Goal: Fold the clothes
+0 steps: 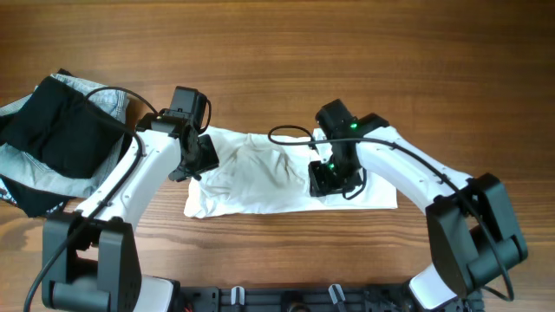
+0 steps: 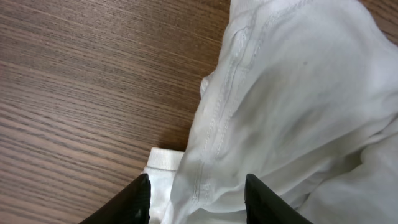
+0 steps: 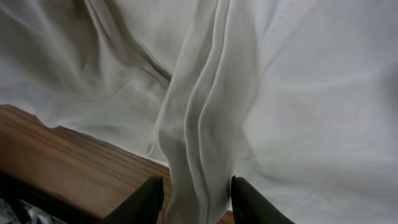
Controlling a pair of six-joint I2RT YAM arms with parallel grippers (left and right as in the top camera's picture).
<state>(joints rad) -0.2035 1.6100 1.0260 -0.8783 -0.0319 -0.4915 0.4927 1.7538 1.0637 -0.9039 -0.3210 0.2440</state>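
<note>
The clothes are one white wrinkly shirt (image 1: 260,173), folded into a long band across the middle of the table. My left gripper (image 1: 198,160) stands at the shirt's left end. In the left wrist view it (image 2: 196,180) is open, and a stitched seam of the shirt (image 2: 298,93) lies bunched between its fingers. My right gripper (image 1: 332,180) is over the right half, near the front edge. In the right wrist view it (image 3: 196,182) is closing on a raised ridge of the shirt (image 3: 205,112) that stands up between its fingers.
A black folded garment (image 1: 61,130) lies on a pale grey-blue one (image 1: 22,165) at the table's far left. Bare brown wood (image 1: 347,52) stretches behind the shirt. The arm bases (image 1: 260,299) line the front edge.
</note>
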